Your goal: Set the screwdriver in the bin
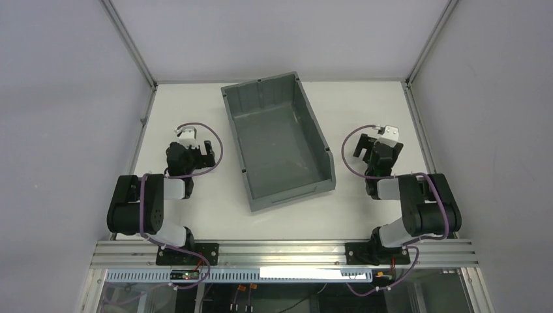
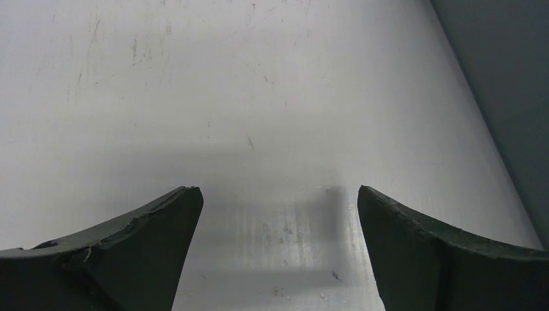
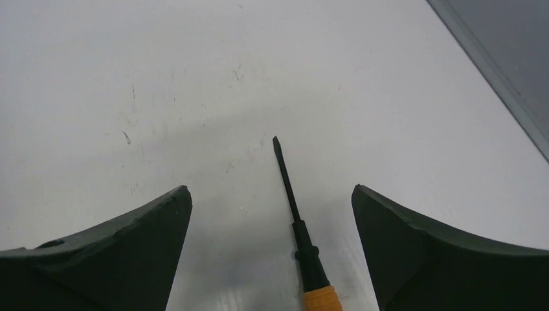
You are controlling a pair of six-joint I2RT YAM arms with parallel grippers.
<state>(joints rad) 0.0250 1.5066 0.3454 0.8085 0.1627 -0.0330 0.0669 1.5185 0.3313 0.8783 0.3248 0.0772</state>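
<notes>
White tabletop (image 1: 195, 215) fills the floor of a cell closed in by plain grey walls (image 1: 59, 98). From above, the grey bin (image 1: 306, 124) sits on it at a slight angle, midway between the two arms, its ribbed walls upright and its inside bare. The left pincer (image 1: 207, 149) hangs low over the tabletop to the bin's left, and the right pincer (image 1: 362, 145) hangs low to its right. Neither touches the bin.

At the left wrist, the left pincer (image 2: 278, 194) stands wide, its two dark fingers (image 2: 149, 246) well apart with only scuffed white surface between them. A dark grey face runs down the right edge, seemingly the bin's wall.

At the right wrist, the right pincer (image 3: 270, 189) also stands wide and holds nothing. The screwdriver (image 3: 301, 236) lies flat on the tabletop between its fingers (image 3: 427, 253), touching neither. The thin black shaft points away from the camera, and the orange handle is cut off by the lower edge. It is outside the bin.
</notes>
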